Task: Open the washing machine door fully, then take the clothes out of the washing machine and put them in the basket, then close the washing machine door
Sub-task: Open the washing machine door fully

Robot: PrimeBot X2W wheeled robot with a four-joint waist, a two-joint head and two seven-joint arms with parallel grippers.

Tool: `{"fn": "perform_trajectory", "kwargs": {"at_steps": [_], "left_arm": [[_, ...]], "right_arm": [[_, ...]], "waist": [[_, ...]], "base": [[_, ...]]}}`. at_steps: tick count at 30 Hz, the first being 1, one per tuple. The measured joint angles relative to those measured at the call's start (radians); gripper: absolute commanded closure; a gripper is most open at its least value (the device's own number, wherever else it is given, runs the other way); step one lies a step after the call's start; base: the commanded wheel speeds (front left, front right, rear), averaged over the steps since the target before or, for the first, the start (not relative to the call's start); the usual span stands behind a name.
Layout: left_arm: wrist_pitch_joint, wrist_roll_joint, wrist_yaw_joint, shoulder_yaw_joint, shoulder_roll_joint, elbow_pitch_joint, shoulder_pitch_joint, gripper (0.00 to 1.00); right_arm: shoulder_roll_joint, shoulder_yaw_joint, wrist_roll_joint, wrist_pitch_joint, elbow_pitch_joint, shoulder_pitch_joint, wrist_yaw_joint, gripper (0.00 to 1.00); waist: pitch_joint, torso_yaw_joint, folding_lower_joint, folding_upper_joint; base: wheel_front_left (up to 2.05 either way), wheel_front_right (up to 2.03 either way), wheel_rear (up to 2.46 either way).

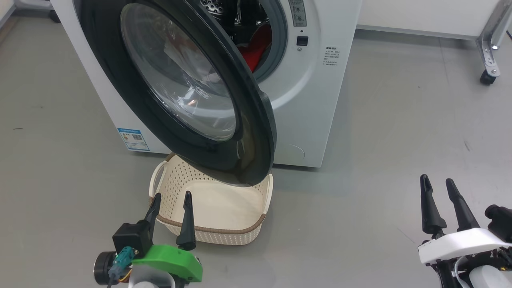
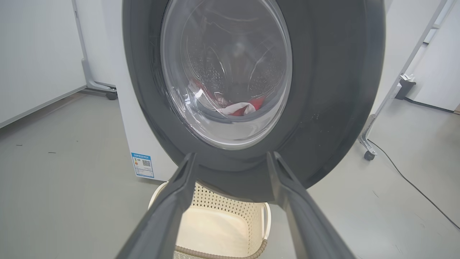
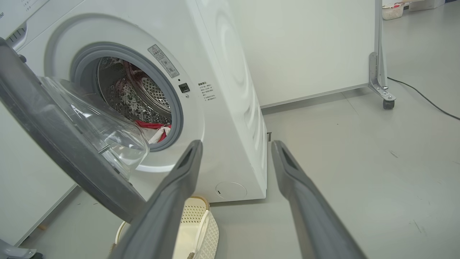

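The left end effector hovers at the lower left of the head view with its two dark fingers spread wide, holding nothing and touching nothing. Its tips sit over the near left rim of the basket. In the left wrist view those fingers point up at the lower black rim of the washing machine door, short of it. The right end effector is likewise wide apart and empty. It hangs over the bare grey floor to the right of the washing machine, well apart from both door and basket, and its fingers frame the machine's lower front corner in the right wrist view. The door is swung partway out from its left side, with the bulging clear glass facing the drum and its lower edge hanging above the far part of the basket. The red and white clothes lie inside the steel drum, seen through the gap beside the door, and through the glass in the left wrist view. The cream perforated basket stands on the floor just in front of the machine, beneath the door, with nothing in it. A small blue label sits low on the machine's front at the left, and a wheeled metal frame leg stands on the floor at the far right.
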Motion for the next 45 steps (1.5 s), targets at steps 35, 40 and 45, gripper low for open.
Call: {"fn": "perform_trajectory", "kwargs": {"at_steps": [35,40,45], "left_arm": [[0.0,0.002,0.0,-0.099,0.002,-0.047,-0.048,0.0],[0.0,-0.006,0.0,-0.11,0.002,-0.053,-0.06,0.0],[0.0,-0.01,0.0,-0.121,0.002,-0.066,-0.066,0.0]], "right_arm": [[0.016,-0.017,0.34,0.257,-0.002,-0.359,0.036,1.0],[0.036,-0.036,0.454,0.341,0.026,-0.421,0.036,1.0],[0.084,-0.062,0.608,0.434,0.052,-0.478,0.033,1.0]], "waist": [[0.16,0.12,0.0001,0.0],[0.19,0.15,0.0001,0.0],[0.219,0.18,0.0001,-0.0001]], "base": [[0.0,0.0,0.0],[0.0,0.0,0.0],[0.0,0.0,0.0]]}}
